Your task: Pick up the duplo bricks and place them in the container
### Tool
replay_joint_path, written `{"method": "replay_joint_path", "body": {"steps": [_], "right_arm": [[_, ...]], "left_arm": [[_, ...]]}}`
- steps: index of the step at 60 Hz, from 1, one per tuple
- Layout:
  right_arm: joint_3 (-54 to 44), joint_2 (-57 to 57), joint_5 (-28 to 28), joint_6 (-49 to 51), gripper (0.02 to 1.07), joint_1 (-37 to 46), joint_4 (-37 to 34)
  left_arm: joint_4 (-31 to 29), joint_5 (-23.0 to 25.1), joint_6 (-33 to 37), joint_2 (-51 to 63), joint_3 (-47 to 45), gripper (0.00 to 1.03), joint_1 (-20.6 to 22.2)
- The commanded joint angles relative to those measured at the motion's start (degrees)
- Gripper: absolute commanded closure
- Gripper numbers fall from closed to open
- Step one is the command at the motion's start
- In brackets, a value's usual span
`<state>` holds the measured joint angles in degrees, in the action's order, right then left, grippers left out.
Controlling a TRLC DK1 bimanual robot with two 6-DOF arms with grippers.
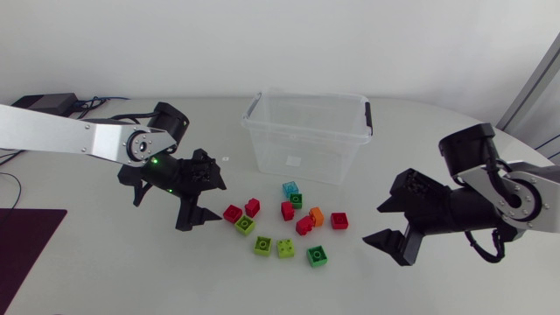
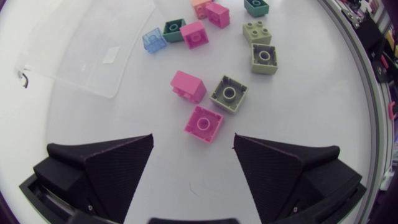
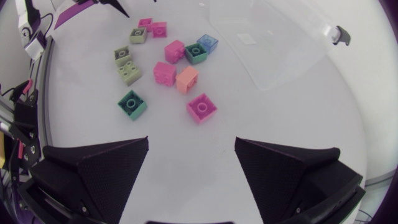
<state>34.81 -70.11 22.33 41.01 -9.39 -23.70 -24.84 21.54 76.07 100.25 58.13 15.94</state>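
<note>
1. My left gripper point(image 1: 217, 201) hangs low over the table with its jaws spread wide and nothing between them. My right gripper point(image 3: 191, 140) is also spread and empty, off to the other side of the pile.
2. The duplo bricks point(image 1: 284, 227) lie scattered on the table in front of the clear container point(image 1: 254, 118), none of them inside it yet. The pile sits between my two grippers.
3. The nearest red brick point(image 2: 203, 123) lies just ahead of my left fingers, roughly in line with the gap. A lime brick point(image 2: 229, 94) sits just beyond it, close but apparently not touching.
4. I judge this brick light, rigid and not fragile. Its plastic sides are smooth, so a skewed pinch could let it squirt out.
5. It lies hollow side up, the round tube showing in the middle, studs down on the table.
6. Its footprint is square, so it has no long axis. It sits turned a little against my fingers, with a corner angled towards the gap rather than a flat face.
7. The best hold looks like two opposite flat walls, after I square my wrist to them. I should stay low on the walls and clear of the lime neighbour.
</note>
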Motion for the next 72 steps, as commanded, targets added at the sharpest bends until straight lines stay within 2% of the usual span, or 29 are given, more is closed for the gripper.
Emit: {"method": "replay_joint_path", "body": {"steps": [1, 9, 15, 25, 27, 33, 37, 40, 43, 47, 52, 56, 65, 72], "right_arm": [[1.7, -1.5, 0.3, 3.4, 0.07, -2.0, -0.6], [4.4, -5.2, -0.9, 5.6, 0.07, -3.8, -1.4], [5.2, -7.8, -2.3, 7.4, 0.07, -5.0, -1.4], [6.8, -11.3, -4.4, 10.8, 0.07, -7.1, -1.5], [7.4, -12.3, -4.4, 11.8, 0.07, -7.4, -1.5], [9.3, -15.0, -4.5, 13.4, 0.07, -7.7, -1.5], [10.8, -16.7, -4.7, 14.3, 0.10, -7.8, -1.6], [11.9, -18.1, -4.8, 15.1, 0.10, -7.8, -1.8], [13.0, -19.6, -4.8, 16.3, 0.12, -7.7, -2.3], [14.6, -21.7, -5.1, 17.3, 0.13, -7.6, -2.7], [17.6, -24.9, -5.1, 19.9, 0.18, -7.0, -5.0], [19.2, -27.0, -5.2, 20.7, 0.22, -7.0, -5.6], [21.4, -30.1, -5.4, 20.9, 0.23, -7.3, -5.8], [22.0, -31.8, -5.8, 21.2, 0.40, -8.0, -5.7]], "left_arm": [[-2.8, 0.6, 5.1, 3.5, 2.6, 0.16, 0.8], [-6.4, -1.9, 8.1, 7.1, 6.6, 0.19, 2.3], [-6.5, -4.0, 8.7, 8.4, 7.5, 0.19, 3.5], [-7.9, -8.0, 10.3, 11.2, 10.1, 0.27, 5.1], [-8.0, -9.1, 10.6, 12.1, 10.8, 0.39, 5.7], [-8.1, -10.7, 11.6, 13.0, 10.9, 0.55, 6.5], [-8.1, -11.6, 11.6, 13.3, 10.9, 0.56, 7.1], [-8.5, -14.0, 11.2, 14.0, 11.3, 0.57, 7.7], [-12.7, -15.1, 11.3, 14.9, 12.7, 0.59, 8.0], [-15.2, -15.3, 11.3, 15.2, 13.8, 0.61, 8.0], [-23.1, -15.3, 10.9, 15.2, 16.8, 0.67, 7.8], [-25.4, -15.3, 10.5, 14.8, 17.6, 0.68, 7.2], [-27.6, -14.2, 10.1, 10.1, 17.7, 0.68, 5.5], [-29.0, -10.6, 9.2, 2.7, 16.2, 0.68, 5.0]]}}
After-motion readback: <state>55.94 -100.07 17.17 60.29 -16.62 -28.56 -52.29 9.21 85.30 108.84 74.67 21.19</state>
